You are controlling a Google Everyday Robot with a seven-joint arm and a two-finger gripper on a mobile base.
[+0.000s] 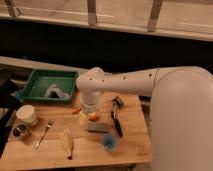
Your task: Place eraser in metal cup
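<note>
The eraser [98, 126] is a flat grey block lying on the wooden table [85, 150], just in front of a round orange fruit [93, 116]. The metal cup [20, 132] stands at the table's left edge, in front of a taller cream-white cup [27, 114]. My gripper [89, 107] hangs from the white arm, pointing down. It is right above the fruit and the back edge of the eraser, far to the right of the metal cup.
A green tray [33, 89] with a grey object inside sits at the back left. A fork [44, 134] and a yellow peel-like item [66, 141] lie at the front left. A black-handled tool [116, 118] and a small blue cup [110, 142] are to the right of the eraser.
</note>
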